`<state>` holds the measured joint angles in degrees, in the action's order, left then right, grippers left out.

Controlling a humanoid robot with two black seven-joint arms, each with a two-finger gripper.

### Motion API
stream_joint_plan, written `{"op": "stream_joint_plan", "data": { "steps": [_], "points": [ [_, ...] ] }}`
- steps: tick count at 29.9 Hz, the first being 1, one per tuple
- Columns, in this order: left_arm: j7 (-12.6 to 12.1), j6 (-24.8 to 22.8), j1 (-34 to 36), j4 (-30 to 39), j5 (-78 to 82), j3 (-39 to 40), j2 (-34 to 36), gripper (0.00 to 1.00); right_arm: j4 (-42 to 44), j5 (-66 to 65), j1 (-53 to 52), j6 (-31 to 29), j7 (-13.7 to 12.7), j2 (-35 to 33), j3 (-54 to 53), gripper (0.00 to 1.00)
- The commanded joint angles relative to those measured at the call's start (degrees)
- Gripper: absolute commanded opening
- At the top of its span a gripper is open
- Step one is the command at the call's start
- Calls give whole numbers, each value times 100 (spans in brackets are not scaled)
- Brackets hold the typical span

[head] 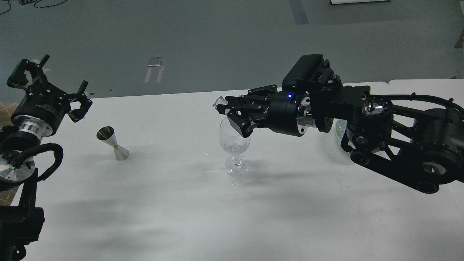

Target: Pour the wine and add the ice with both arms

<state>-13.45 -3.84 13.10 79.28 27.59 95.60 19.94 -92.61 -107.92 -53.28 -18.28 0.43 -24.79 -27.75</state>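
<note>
A clear wine glass (234, 152) stands upright at the table's middle with a little clear wine (233, 147) at the bottom of its bowl. My right gripper (222, 107) reaches in from the right and is shut on a clear ice cube (219, 102), held just above the glass's left rim. The pale green ice bowl (338, 127) is almost wholly hidden behind my right arm. My left gripper (54, 81) is open and empty at the far left, above the table's back edge. A steel jigger (112, 143) stands to its right.
The white table (203, 210) ends in a back edge just behind the glass, with grey floor beyond. My right arm spans the table's right half, high over the surface.
</note>
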Motion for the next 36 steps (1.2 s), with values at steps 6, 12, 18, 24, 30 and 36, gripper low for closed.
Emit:
{"op": "stream_joint_plan", "data": {
  "steps": [6,12,18,24,30,36],
  "points": [
    [0,-3,0,-1,1,2,-7,98,24,-1,46,0,0,1,16,15],
    [9,-3,0,-1,1,2,1,98,50,-18,-7,0,-96,1,24,28],
    [0,6,0,-1,-8,2,1,98,41,-18,19,0,-140,1,16,38],
    [0,6,0,-1,0,2,54,98,24,-9,37,0,-140,10,7,48],
    [0,6,0,-1,-8,11,89,98,15,-1,19,9,-140,18,-63,55],
    [61,6,0,-1,1,2,89,98,50,201,45,27,-149,281,-1247,100]
  ]
}}
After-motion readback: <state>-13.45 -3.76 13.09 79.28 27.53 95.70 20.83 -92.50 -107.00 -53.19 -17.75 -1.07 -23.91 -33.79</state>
